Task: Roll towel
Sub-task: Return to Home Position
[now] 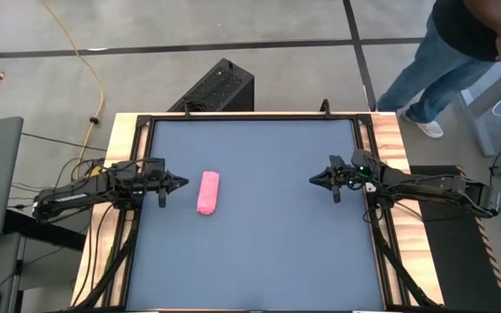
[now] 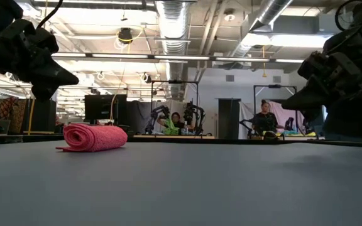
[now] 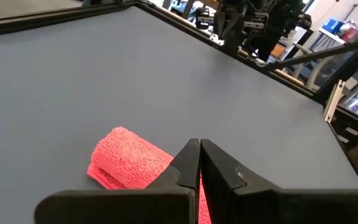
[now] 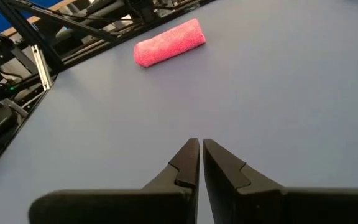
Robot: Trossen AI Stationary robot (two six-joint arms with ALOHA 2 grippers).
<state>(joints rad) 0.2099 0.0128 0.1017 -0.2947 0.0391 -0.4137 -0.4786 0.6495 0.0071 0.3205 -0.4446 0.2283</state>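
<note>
The pink towel lies rolled into a short cylinder on the dark grey tabletop, left of the middle, with its long side on the table. The low view shows the spiral end of the towel. My left gripper hovers shut just left of the roll, pointing at it; in its wrist view the towel lies right beyond my left gripper. My right gripper hovers slightly open near the table's right edge, pointing left. From my right gripper the towel is far off.
A black box stands on the floor behind the table's far edge, with a yellow cable beside it. A person stands at the far right corner. Bare tabletop stretches between the roll and my right gripper.
</note>
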